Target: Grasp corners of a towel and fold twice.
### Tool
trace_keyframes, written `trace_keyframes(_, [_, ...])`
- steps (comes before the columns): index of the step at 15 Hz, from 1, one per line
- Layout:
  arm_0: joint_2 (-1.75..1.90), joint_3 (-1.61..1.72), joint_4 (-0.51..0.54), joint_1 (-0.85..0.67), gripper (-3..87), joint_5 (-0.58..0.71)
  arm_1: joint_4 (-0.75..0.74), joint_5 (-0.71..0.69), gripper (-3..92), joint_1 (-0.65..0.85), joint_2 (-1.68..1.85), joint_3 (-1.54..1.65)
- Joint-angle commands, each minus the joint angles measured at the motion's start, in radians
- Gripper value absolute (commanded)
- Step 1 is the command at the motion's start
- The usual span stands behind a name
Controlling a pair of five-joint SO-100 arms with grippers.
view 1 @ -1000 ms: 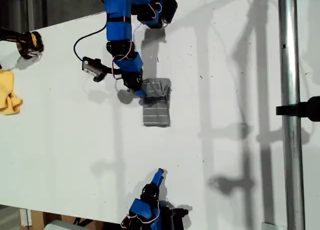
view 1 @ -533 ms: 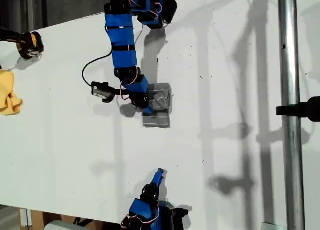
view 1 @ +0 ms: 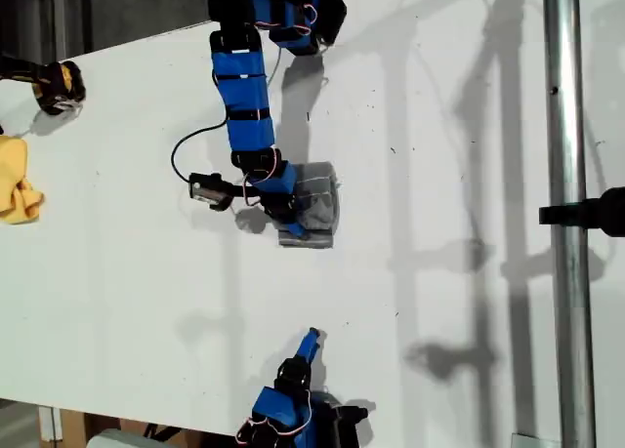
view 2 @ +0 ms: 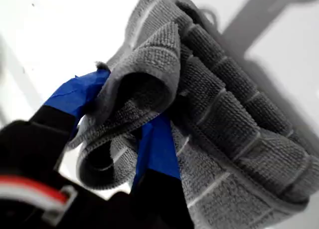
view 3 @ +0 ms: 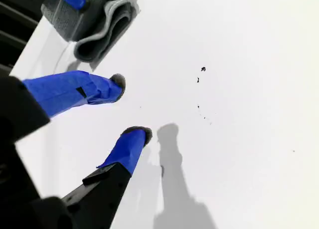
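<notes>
Exterior view: my first tool (view 1: 290, 224) sits on the towel (view 1: 314, 206) near the middle of the desk (view 1: 439, 302), its arm reaching further down over the cloth than a second ago — the towel now looks shorter and more bunched, its lower flap drawn up. First wrist view shows the blue fingers (view 2: 157, 146) pinched on a rolled fold of towel (view 2: 224, 129). My second tool (view 3: 119, 107) hangs apart from the towel, jaws narrowly parted with nothing between — unmoved. A yellow cloth (view 1: 18, 180) lies far off from the towel.
</notes>
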Motion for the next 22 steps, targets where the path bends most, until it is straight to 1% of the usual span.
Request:
trace_keyframes(1, [0.006,-0.029,-0.008,0.000,15.3,-0.003,0.098,-0.071,17.4,0.052,0.219,-0.127])
trace_keyframes(4, [0.006,-0.029,-0.008,-0.002,15.3,0.002,0.252,-0.094,17.4,0.103,0.474,-0.123])
trace_keyframes(6, [0.006,-0.028,-0.009,-0.005,15.0,0.008,0.270,-0.098,17.4,0.120,0.680,0.023])
trace_keyframes(8, [0.006,-0.018,-0.012,-0.009,14.0,0.006,0.261,-0.072,17.4,0.135,0.939,0.298])
trace_keyframes(9, [0.006,0.006,-0.026,-0.023,14.2,-0.009,0.261,-0.051,13.1,0.138,1.091,0.463])
trace_keyframes(10, [0.006,0.028,-0.041,-0.035,14.1,-0.018,0.264,-0.003,11.0,0.130,1.266,0.650])
trace_keyframes(11, [0.006,0.028,-0.043,-0.035,14.1,-0.031,0.275,0.061,5.5,0.112,1.493,0.857])
trace_keyframes(12, [0.006,0.038,-0.043,-0.038,14.1,-0.043,0.356,0.132,2.4,0.083,1.744,1.025])
trace_keyframes(13, [0.006,0.055,-0.046,-0.040,14.1,-0.067,0.495,0.186,2.1,0.054,1.956,1.111])
trace_keyframes(14, [0.006,0.055,-0.028,-0.048,14.1,-0.071,0.586,0.204,2.0,0.043,2.000,1.126])
trace_keyframes(16, [0.006,0.055,-0.020,-0.052,14.1,-0.048,0.644,0.265,1.9,0.040,2.000,1.172])
trace_keyframes(17, [0.006,0.055,-0.018,-0.054,14.1,-0.052,0.664,0.307,0.5,0.043,2.002,1.226])
trace_keyframes(18, [0.006,0.055,-0.017,-0.054,14.1,-0.101,0.684,0.342,0.8,0.015,2.002,1.267])
trace_keyframes(19, [0.006,0.055,-0.015,-0.049,14.1,-0.094,0.683,0.325,6.3,-0.008,2.002,1.293])
trace_keyframes(20, [0.006,0.055,-0.015,-0.040,14.1,0.023,0.689,0.296,6.4,-0.023,2.002,1.292])
trace_keyframes(21, [0.006,0.055,-0.015,-0.041,14.1,0.219,0.713,0.196,6.4,-0.025,2.002,1.285])
trace_keyframes(22, [0.006,0.057,-0.020,-0.043,14.0,0.400,0.715,0.153,6.4,-0.032,2.002,1.290])
